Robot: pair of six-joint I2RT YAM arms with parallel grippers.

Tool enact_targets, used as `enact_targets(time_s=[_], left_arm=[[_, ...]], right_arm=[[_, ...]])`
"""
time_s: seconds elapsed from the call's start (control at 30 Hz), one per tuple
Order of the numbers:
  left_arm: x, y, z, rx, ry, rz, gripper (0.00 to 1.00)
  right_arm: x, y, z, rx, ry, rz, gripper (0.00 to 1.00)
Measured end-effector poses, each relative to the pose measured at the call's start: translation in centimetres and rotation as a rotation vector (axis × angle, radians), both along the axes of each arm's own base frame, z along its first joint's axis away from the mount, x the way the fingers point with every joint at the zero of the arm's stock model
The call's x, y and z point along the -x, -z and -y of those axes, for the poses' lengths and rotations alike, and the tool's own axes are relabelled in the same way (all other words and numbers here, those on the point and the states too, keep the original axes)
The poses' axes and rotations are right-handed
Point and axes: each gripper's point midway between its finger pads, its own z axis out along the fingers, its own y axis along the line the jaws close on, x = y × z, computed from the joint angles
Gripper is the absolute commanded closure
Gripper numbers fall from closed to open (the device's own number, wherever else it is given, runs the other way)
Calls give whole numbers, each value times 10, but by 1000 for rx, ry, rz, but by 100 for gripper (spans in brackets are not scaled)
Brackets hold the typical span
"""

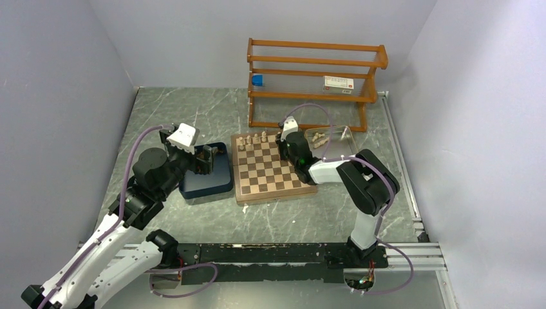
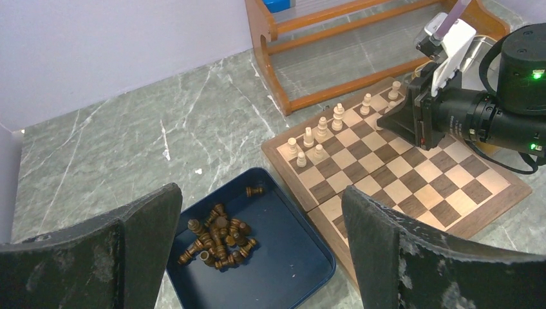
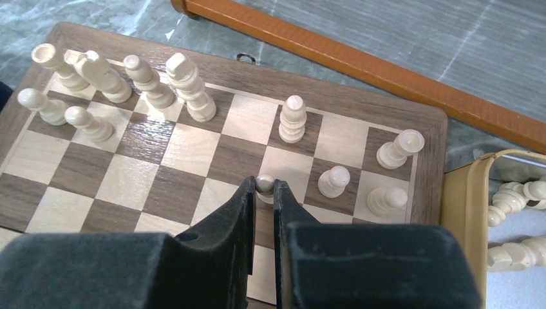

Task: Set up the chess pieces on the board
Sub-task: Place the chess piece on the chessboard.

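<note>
The board (image 1: pixel 270 177) lies mid-table, with several cream pieces (image 1: pixel 252 140) standing along its far edge. My right gripper (image 3: pixel 264 185) is shut on the head of a cream pawn (image 3: pixel 264 183), over a light square in the second row, next to two standing pawns (image 3: pixel 335 180). I cannot tell whether its base touches the board (image 3: pixel 154 174). My left gripper (image 2: pixel 261 193) is open and empty above the dark blue tray (image 2: pixel 290 257). Several dark brown pieces (image 2: pixel 216 235) lie in a heap in that tray.
A shallow tan tray (image 1: pixel 335 136) with more cream pieces (image 3: pixel 515 193) stands right of the board. A wooden rack (image 1: pixel 315 71) stands behind, holding a blue block (image 1: pixel 257 80) and a white box (image 1: pixel 338 82). The right arm (image 2: pixel 489 116) reaches over the board's far right corner.
</note>
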Motion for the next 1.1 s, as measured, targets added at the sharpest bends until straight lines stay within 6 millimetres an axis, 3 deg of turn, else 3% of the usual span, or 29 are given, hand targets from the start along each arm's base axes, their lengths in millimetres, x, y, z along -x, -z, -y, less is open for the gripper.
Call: enact_targets(time_s=[0.43, 0.73, 1.1], left_arm=[[0, 1, 0, -1, 0, -2, 2], [-1, 2, 1, -4, 1, -5, 2], [-1, 2, 1, -11, 2, -4, 2]], right_arm=[[-6, 4, 3, 7, 30, 18, 89], [-6, 4, 3, 0, 34, 15, 75], [-9, 1, 0, 0, 33, 19, 74]])
